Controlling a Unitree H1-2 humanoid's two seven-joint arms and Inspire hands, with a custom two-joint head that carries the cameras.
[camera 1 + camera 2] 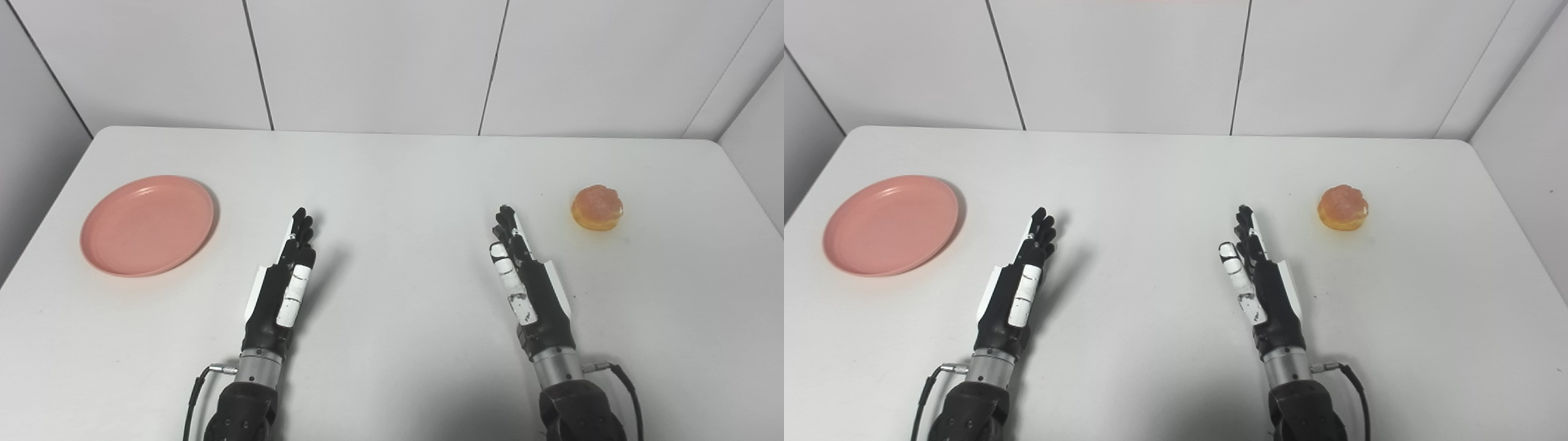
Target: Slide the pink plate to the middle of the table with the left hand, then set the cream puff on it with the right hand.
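White counter, rounded far corners, backed by pale panelled walls with dark seams. Only two loose items on it.

Pink plate: flat on the counter at the left side, near the left edge, empty, not at the middle. Cream puff: sits on the counter at the right side, well apart from the plate, topside up, golden with a glazed top.

Left hand: near the counter's front, right of the plate and apart from it, fingers straight and held close together, pointing away from the robot, holding nothing. Right hand: mirrors it, left of the cream puff and apart from it, fingers extended and close together, holding nothing (thumb lies along the palm side in both).

Nothing lies between either hand and its item; the middle strip of the counter between the hands is bare. A thin cable loops off each wrist.

No readable labels, brands or writing anywhere.
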